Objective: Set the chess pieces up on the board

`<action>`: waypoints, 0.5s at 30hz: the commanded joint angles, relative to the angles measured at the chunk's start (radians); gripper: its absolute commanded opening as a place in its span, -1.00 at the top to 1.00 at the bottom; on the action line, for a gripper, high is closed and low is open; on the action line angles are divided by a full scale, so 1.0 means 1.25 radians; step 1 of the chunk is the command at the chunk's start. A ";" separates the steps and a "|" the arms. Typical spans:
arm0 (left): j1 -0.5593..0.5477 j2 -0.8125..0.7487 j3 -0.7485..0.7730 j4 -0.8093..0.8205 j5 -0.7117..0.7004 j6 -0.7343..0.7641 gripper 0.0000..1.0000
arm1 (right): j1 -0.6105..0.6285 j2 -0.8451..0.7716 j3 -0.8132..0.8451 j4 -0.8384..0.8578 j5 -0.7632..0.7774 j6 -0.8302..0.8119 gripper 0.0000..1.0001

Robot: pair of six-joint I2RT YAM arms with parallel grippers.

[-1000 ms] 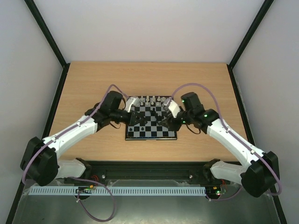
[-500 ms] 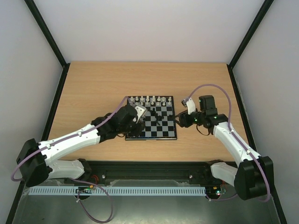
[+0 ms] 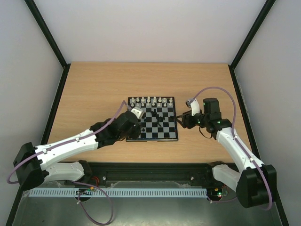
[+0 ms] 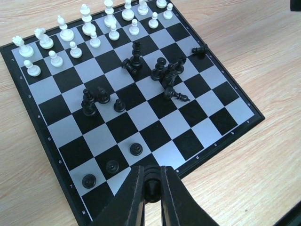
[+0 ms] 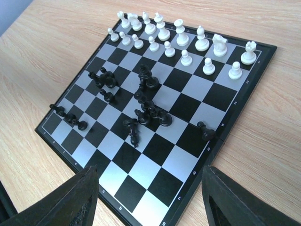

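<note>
Jumbled black chess pieces (image 4: 162, 73) on board (image 4: 225, 108)

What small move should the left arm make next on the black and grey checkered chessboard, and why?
Probably lower the left gripper and release the small black chess piece it seems to pinch. It hangs over the near edge of the board, beside three black pawns already in one row.

- Surface (image 3: 94, 84): a pale wood-grain top with thin black edging down its left and right sides.
- Walls (image 3: 150, 28): plain white, behind and on both sides.
- Frame struts (image 3: 44, 30): black bars that slant up from the far corners.
- Mounting rail (image 3: 150, 169): black, along the near edge.
- Slotted strip (image 3: 150, 192): white, running left to right over a grey metal floor (image 3: 155, 212).
</note>
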State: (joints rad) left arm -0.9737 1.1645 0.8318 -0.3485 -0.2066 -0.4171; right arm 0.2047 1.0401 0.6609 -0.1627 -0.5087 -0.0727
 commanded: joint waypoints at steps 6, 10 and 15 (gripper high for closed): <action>-0.026 0.082 0.019 0.057 -0.069 0.029 0.96 | -0.002 0.106 0.032 -0.015 0.019 -0.025 -0.20; -0.066 0.138 0.048 0.035 -0.094 0.026 0.96 | -0.002 0.101 0.030 -0.020 0.003 -0.038 -0.21; -0.099 0.181 0.026 0.033 -0.105 0.029 0.96 | -0.002 0.112 0.039 -0.036 -0.010 -0.050 -0.21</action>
State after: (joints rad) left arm -1.0744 1.3590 0.8612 -0.3054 -0.2977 -0.3912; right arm 0.2047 1.1698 0.6800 -0.1623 -0.4923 -0.1062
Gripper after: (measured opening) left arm 0.088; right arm 0.604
